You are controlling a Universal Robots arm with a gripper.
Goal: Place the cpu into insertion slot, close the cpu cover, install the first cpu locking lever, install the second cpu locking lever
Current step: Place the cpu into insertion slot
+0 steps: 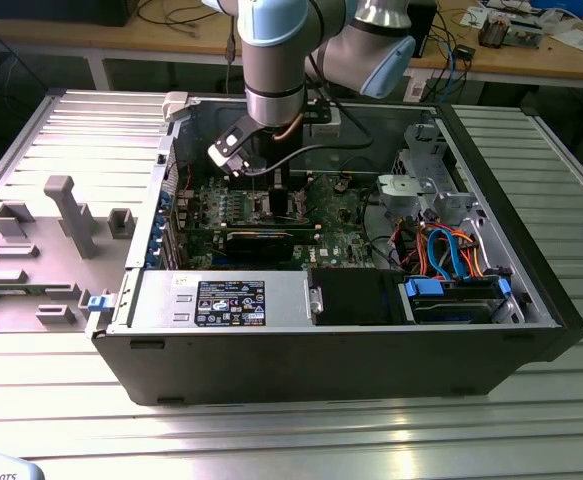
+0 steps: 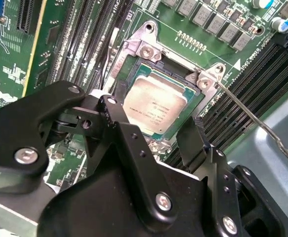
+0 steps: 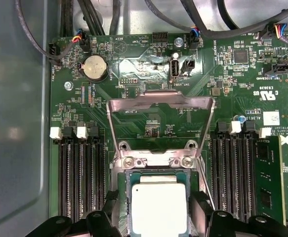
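The cpu (image 3: pixel 158 210) lies seated in the insertion slot (image 2: pixel 131 61) on the green motherboard (image 3: pixel 232 84). The pincer (image 3: pixel 156 197) hangs just above it, its fingers (image 2: pixel 121 133) spread to either side of the chip and gripping nothing. The cpu cover (image 3: pixel 159 99) stands raised on its hinge. A locking lever (image 2: pixel 252 118) juts free beside the socket.

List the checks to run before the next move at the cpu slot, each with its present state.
1. The cpu lies in the slot: ok.
2. The cover is closed over the cpu: not ok, it stands open.
3. The lever is latched: not ok, it sticks out free beside the slot.
4. The claw is free of the cpu: ok.
5. The cover's way down is clear: not ok, the claw sits over the cpu.
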